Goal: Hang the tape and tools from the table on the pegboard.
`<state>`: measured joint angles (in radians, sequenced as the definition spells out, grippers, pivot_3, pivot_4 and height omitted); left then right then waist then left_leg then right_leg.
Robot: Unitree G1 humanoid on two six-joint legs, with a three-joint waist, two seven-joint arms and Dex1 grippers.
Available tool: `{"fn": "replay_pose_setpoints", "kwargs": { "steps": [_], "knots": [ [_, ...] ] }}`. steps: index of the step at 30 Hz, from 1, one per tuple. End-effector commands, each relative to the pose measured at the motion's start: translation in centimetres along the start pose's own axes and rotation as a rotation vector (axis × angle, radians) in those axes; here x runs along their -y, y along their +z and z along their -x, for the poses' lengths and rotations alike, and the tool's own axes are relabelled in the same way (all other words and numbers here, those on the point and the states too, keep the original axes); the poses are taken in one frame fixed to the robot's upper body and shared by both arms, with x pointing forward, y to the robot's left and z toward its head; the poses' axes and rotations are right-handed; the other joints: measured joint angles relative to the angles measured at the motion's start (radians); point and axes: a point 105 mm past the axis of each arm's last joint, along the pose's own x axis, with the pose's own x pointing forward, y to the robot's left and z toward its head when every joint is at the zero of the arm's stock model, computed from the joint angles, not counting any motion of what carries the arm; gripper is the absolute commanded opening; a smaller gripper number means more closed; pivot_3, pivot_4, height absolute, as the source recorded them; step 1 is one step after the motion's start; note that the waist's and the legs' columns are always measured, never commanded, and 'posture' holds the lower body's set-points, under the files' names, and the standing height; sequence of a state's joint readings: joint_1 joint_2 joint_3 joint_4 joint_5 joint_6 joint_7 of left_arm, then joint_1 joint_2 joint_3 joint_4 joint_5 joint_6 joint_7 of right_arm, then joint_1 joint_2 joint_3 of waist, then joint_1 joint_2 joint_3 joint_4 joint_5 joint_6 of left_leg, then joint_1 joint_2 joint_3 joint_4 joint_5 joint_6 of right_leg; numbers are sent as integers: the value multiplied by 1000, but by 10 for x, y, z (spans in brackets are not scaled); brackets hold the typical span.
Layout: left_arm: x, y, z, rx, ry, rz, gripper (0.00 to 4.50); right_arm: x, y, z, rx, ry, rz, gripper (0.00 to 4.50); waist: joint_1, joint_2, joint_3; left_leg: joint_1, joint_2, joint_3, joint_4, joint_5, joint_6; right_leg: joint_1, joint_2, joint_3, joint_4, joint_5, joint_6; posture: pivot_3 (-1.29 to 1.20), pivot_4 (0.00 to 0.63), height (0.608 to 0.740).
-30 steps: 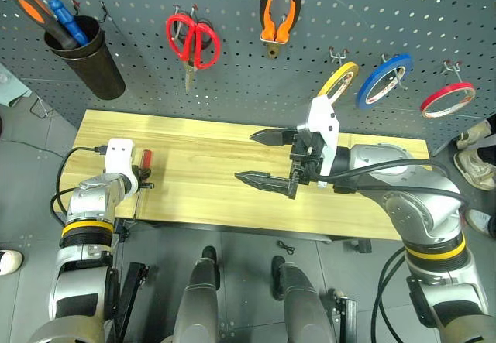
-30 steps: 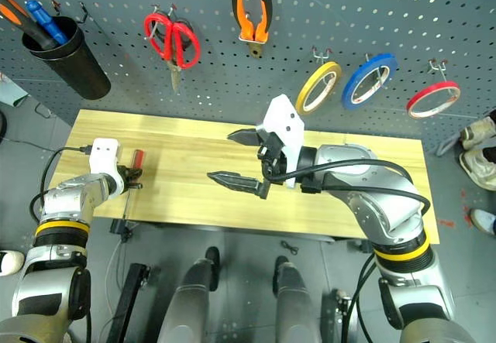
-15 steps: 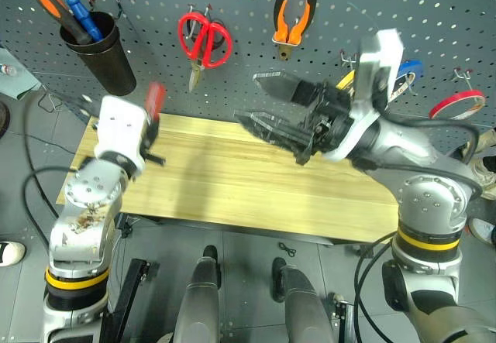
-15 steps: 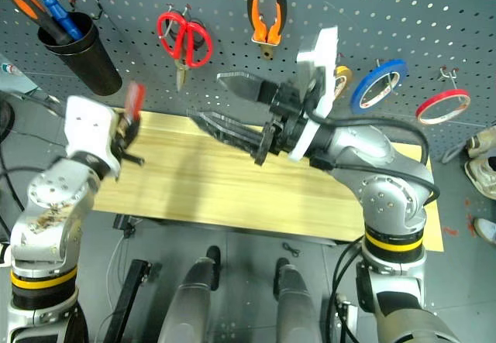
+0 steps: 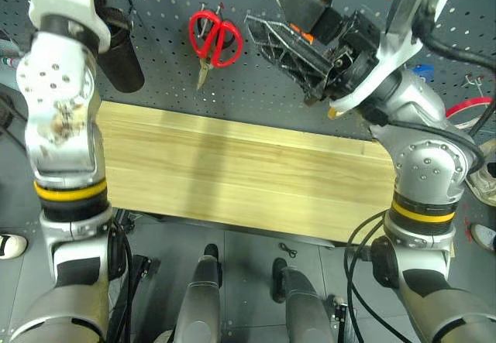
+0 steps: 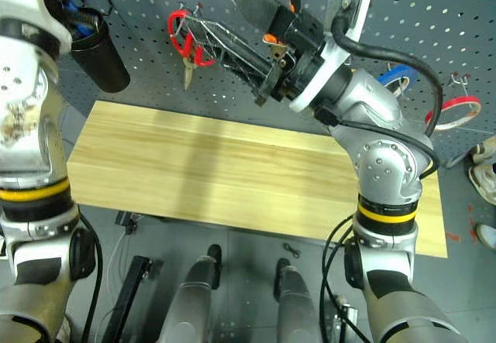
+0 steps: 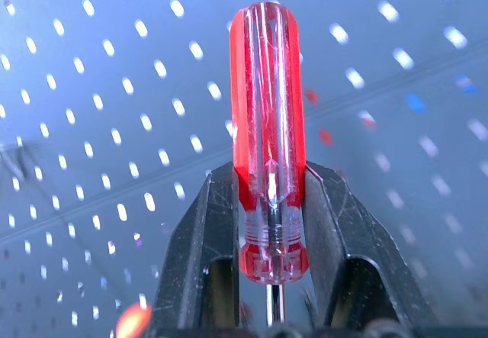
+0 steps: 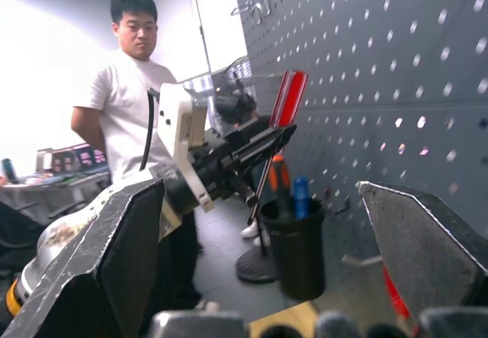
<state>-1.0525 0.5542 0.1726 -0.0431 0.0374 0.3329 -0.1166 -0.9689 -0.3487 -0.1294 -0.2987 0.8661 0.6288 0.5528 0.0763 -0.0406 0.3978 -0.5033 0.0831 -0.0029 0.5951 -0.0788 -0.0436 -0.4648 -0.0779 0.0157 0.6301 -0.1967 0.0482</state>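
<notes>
A grey-blue pegboard backs the bare wooden table. The red-handled screwdriver stands clamped in the left tool, just above the black cup. At twelve o'clock from the table, the right tool gapes wide, empty, before the red scissors.

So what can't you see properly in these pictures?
- Pliers: mostly hidden behind the right tool, head views.
- Yellow tape: behind the right arm, head views.
- Blue tape: partly hidden by the right arm's cable, head views.
- Red-handled screwdriver: its tip sits below the left wrist view's edge, between the left tool fingers.
</notes>
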Motion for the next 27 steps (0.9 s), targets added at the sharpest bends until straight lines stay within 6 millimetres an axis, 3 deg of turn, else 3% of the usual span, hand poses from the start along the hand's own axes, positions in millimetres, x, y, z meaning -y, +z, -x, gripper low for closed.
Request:
{"fn": "replay_pose_setpoints", "kwargs": {
  "steps": [1, 7, 14, 22, 27],
  "knots": [
    [-7, 2, -15, 50, 54, 71, 644, 0, 14, -2, 37, 7, 69, 4500, 0, 0, 0, 0, 0, 0, 0, 0, 0, 0, 0, 0, 0, 0, 0, 128, 287, 740],
    [1, 2, -32, 108, 62, 118, 644, 6, 10, 0, 19, -32, 81, 4500, -6, 0, 0, -2, 0, 0, 2, 0, 0, 0, 0, 0, 2, 1, 1, 110, 292, 740],
    [-2, -40, -15, -22, 168, 125, 644, 7, 1, 7, -26, -46, 92, 4500, -15, 0, 0, -2, 0, 0, 4, 0, 0, 0, 0, 0, 9, 2, 1, 93, 293, 740],
    [-15, -44, -8, -39, 199, 145, 4357, 8, -5, 11, -55, -53, 88, 4500, -16, 0, 0, -3, 0, -1, 12, 0, 0, -1, 0, 0, 12, 2, 1, 105, 288, 740],
    [-17, -35, 4, -39, 121, 205, 4434, 8, -16, 21, -111, -56, 91, 4500, -14, 0, -1, -3, 0, -1, 13, 1, -1, -1, 0, 0, 14, 3, 1, 129, 282, 740]
  ]
}}
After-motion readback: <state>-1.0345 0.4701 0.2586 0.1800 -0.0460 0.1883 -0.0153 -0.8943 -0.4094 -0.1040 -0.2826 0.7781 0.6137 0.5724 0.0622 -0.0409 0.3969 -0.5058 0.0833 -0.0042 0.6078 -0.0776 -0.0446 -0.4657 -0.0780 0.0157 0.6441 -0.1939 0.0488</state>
